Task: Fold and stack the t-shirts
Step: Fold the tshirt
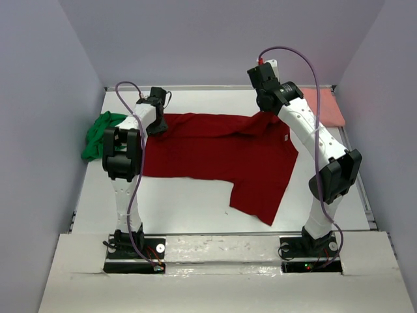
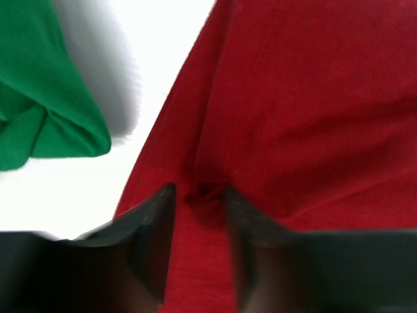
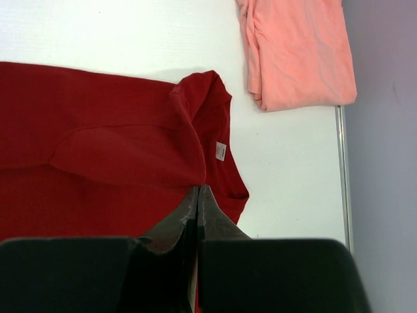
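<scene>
The red shirt (image 1: 215, 153) is spread across the middle of the bench (image 1: 189, 208). Its upper right corner is pinched in the closed right pincer (image 3: 197, 195), probably to keep it taut. The left pincer (image 2: 199, 195) is held partly open astride the upper left edge.

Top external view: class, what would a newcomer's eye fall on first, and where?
The dark red t-shirt sprawls across the middle of the white table, one flap reaching toward the near edge. Both arms reach over its far edge, the right fingers shut on the cloth. A crumpled green t-shirt lies at the left edge and a salmon pink t-shirt in the far right corner.
</scene>
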Robot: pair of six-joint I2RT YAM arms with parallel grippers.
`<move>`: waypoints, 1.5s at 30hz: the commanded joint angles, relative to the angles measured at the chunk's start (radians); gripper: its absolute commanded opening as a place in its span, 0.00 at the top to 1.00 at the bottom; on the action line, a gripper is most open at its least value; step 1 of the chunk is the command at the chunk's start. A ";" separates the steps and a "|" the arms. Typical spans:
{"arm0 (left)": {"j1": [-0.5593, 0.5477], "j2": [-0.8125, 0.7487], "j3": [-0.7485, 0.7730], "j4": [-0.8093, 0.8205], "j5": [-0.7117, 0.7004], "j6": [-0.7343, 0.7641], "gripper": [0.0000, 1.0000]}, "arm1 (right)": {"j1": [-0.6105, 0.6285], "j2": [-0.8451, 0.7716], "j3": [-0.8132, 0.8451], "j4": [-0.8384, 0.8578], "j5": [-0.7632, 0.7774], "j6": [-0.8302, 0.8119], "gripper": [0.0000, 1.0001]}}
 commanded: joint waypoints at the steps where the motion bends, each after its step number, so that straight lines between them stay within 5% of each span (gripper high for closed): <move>1: 0.022 -0.093 -0.012 -0.003 -0.047 -0.068 0.38 | -0.008 -0.029 -0.028 0.009 0.012 0.024 1.00; 10: 0.018 -0.178 0.170 -0.077 -0.160 -0.062 0.29 | -0.037 -0.033 -0.180 0.033 0.012 0.089 1.00; 29: 0.002 -0.166 0.264 -0.047 0.015 0.048 0.30 | -0.058 -0.044 -0.597 0.176 -0.166 0.241 1.00; 31: 0.002 -0.169 0.261 -0.052 0.013 0.067 0.30 | -0.058 -0.096 -0.645 0.208 -0.192 0.271 0.56; 34: 0.002 -0.174 0.259 -0.052 0.008 0.074 0.30 | -0.058 -0.124 -0.654 0.225 -0.154 0.264 0.28; 38: 0.002 -0.182 0.256 -0.048 0.014 0.076 0.30 | -0.058 -0.122 -0.566 0.202 -0.100 0.213 0.08; 45: -0.004 -0.167 0.258 -0.034 0.014 0.077 0.30 | -0.147 0.003 -0.357 0.240 -0.198 0.133 0.08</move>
